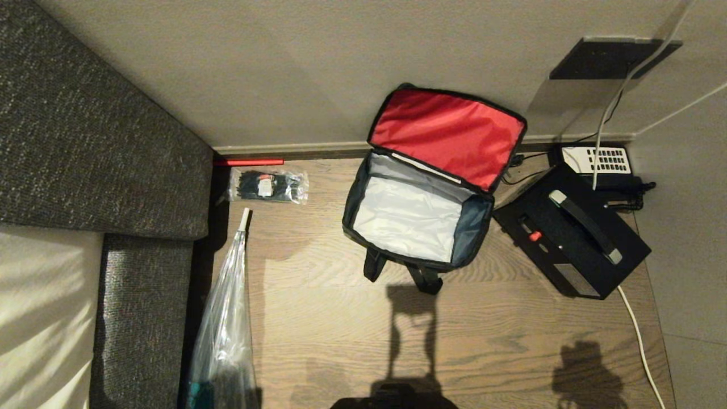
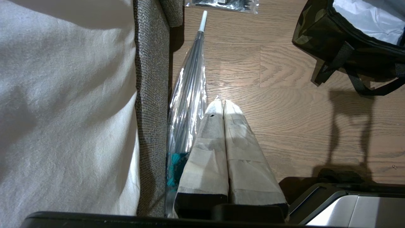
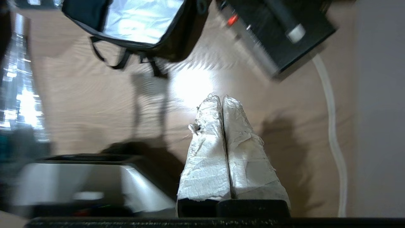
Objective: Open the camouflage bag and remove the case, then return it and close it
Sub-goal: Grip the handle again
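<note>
On the wooden floor (image 1: 341,341), close to the skirting along the back wall, the boxy camouflage bag (image 1: 417,224) with black sides and straps sits wide open, its red-lined lid (image 1: 448,136) propped back against the wall and its silver-grey interior bare. Just beside it, toward the floor's right edge, lies the flat black hard case (image 1: 571,233), out of the bag, its black strap handle with pale ends facing up and a small red latch on the side nearest the bag. A black telephone with a white keypad (image 1: 602,162) sits behind the case in the back right corner, and a white cable (image 1: 639,335) trails along the right edge. At the back left, next to the grey woven sofa (image 1: 85,125), lies a clear packet of black cable ties (image 1: 268,186), with a folded transparent umbrella (image 1: 224,318) stretched along the sofa's base.

The left gripper (image 2: 223,103) hangs high by the umbrella, its taped fingers pressed together on nothing. The right gripper (image 3: 221,98) hovers above bare floor short of the case, its wrapped fingers likewise pinched together, empty.
</note>
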Available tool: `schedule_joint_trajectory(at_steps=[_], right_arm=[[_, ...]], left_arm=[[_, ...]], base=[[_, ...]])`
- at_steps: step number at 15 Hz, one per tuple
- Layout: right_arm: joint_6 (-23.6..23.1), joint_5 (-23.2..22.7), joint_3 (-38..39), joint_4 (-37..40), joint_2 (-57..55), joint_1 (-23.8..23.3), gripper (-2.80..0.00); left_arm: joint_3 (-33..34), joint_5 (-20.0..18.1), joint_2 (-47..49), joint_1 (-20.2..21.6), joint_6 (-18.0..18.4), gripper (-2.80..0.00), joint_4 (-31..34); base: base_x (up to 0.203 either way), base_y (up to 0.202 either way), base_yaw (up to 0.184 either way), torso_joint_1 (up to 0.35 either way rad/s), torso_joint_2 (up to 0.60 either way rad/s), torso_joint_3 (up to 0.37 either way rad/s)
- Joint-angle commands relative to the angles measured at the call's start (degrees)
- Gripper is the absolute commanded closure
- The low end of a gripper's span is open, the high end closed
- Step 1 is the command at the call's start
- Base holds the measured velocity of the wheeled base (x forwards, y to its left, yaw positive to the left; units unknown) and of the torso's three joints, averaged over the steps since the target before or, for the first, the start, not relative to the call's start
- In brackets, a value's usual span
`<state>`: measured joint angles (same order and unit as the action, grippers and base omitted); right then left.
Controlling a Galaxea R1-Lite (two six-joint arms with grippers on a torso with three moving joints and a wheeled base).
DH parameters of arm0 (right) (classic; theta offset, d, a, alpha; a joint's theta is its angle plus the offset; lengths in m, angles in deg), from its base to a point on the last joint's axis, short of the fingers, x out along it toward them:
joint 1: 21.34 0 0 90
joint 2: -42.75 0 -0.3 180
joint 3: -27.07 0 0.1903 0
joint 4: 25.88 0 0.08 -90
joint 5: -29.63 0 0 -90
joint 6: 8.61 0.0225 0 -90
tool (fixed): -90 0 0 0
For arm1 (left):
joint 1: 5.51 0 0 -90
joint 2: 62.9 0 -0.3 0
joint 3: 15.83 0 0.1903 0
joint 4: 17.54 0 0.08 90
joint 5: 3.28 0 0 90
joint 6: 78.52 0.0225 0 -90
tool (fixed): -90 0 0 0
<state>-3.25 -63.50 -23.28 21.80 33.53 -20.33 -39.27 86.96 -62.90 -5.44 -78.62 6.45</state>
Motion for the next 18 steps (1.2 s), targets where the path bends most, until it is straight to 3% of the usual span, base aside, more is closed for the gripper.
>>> schedule_joint_trajectory(at_steps=[1,6,12,13,16,18], right_arm=[[2.6,-0.1,-6.0,0.1,-21.6,0.5,0.00],[5.4,-1.8,-17.8,-12.0,-59.9,1.0,0.00],[6.9,-2.3,-23.9,-34.8,-88.4,-3.4,0.00],[5.0,-1.9,-25.0,-37.7,-90.2,-4.1,-2.80],[-15.8,4.2,-26.5,-40.1,-92.5,-5.1,-2.80],[-22.7,5.9,-23.2,-44.9,-91.8,-5.1,-2.80]], left_arm=[[0.0,0.0,-0.1,0.0,0.0,0.00,0.0],[0.0,0.0,-0.1,0.0,0.0,0.00,0.0],[0.0,0.0,-0.1,0.0,0.0,0.00,0.0],[0.0,0.0,-0.1,0.0,-0.1,0.00,0.0],[0.0,0.0,-0.1,0.0,0.0,0.00,0.0],[0.0,0.0,-0.1,0.0,-0.1,0.00,0.0]], base=[[0.000,0.000,0.000,0.000,0.00,0.000],[0.000,0.000,0.000,0.000,0.00,0.000],[0.000,0.000,0.000,0.000,0.00,0.000],[0.000,0.000,0.000,0.000,0.00,0.000],[0.000,0.000,0.000,0.000,0.00,0.000],[0.000,0.000,0.000,0.000,0.00,0.000]])
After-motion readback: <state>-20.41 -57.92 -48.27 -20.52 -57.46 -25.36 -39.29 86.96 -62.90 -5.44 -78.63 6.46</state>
